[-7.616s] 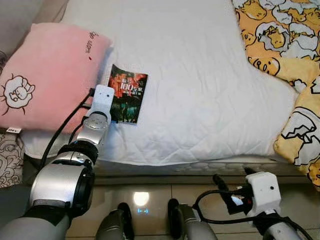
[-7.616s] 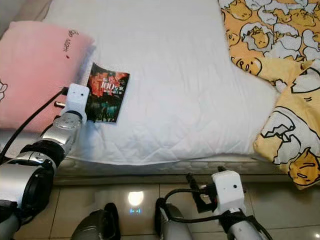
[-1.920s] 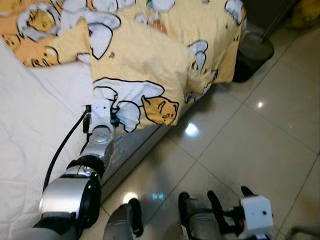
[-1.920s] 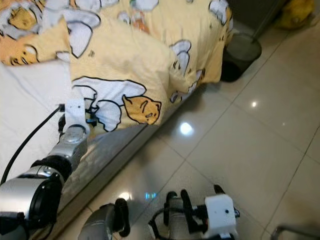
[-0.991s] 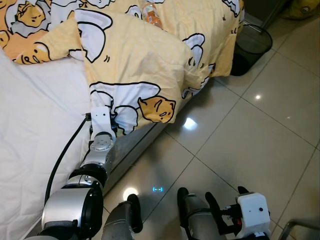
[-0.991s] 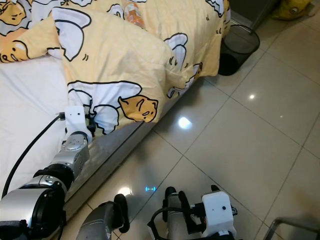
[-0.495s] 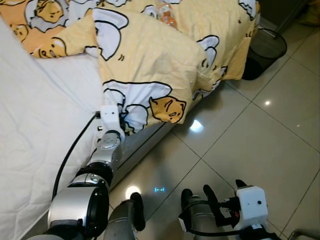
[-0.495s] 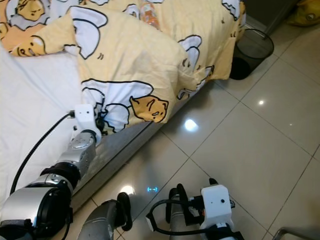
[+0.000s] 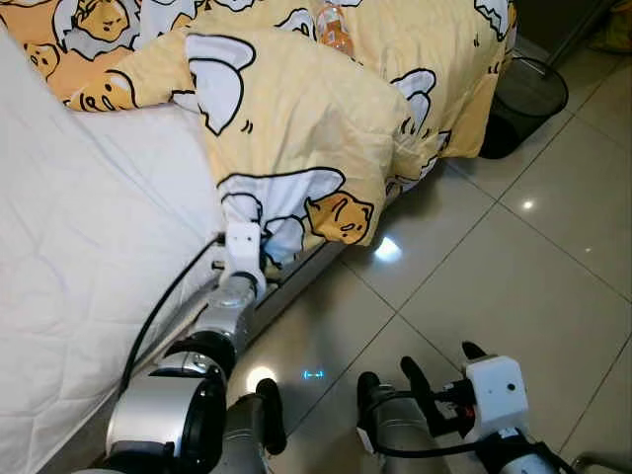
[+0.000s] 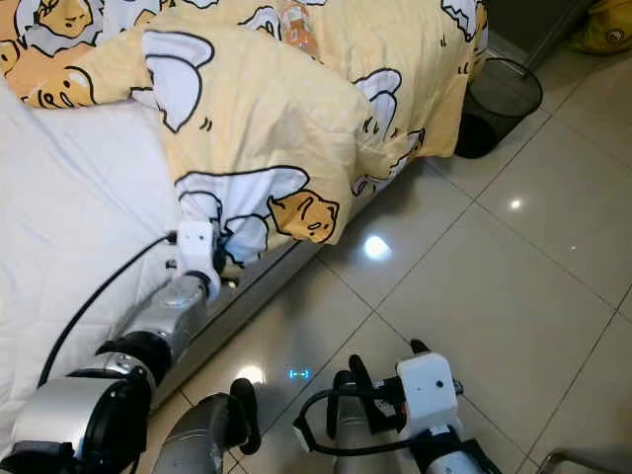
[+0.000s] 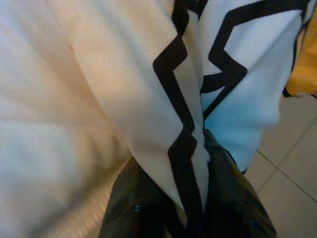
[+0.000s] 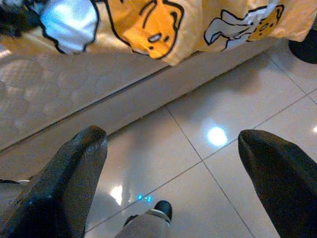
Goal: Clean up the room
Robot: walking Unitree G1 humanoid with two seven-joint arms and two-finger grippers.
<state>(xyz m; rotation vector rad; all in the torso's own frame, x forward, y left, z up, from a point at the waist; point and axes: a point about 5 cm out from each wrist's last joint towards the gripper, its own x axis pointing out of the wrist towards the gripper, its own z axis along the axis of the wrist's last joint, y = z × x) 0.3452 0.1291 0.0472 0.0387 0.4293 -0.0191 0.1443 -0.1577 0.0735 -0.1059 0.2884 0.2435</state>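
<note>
One yellow duvet [image 9: 296, 109] with cartoon egg prints lies heaped across the far part of the bed [image 9: 89, 247], and its lower corner hangs over the mattress edge toward the floor [image 9: 513, 286]. The left tool [image 11: 190, 198] is at that hanging corner by the bed's side — in the left wrist view its two black fingers [image 11: 233, 193] are pressed together on a fold of the fabric, with a black zigzag line of the print running down between them. The near part of the bed is bare white quilted sheet, which runs on to the mattress edge below the duvet. Beside the bed the glossy tiled floor stretches wide and open, with ceiling lights reflected in it. One black mesh wastebasket [image 9: 523, 99] stands on the tiles near the far corner of the bed, just beside the draped edge of the duvet. One bottle with an orange label [image 9: 336, 28] lies on top of the duvet, well apart from the held corner. The right tool [image 12: 171, 163] hangs low over the tiles in front of the robot — its two fingers are spread wide apart with nothing between them.
</note>
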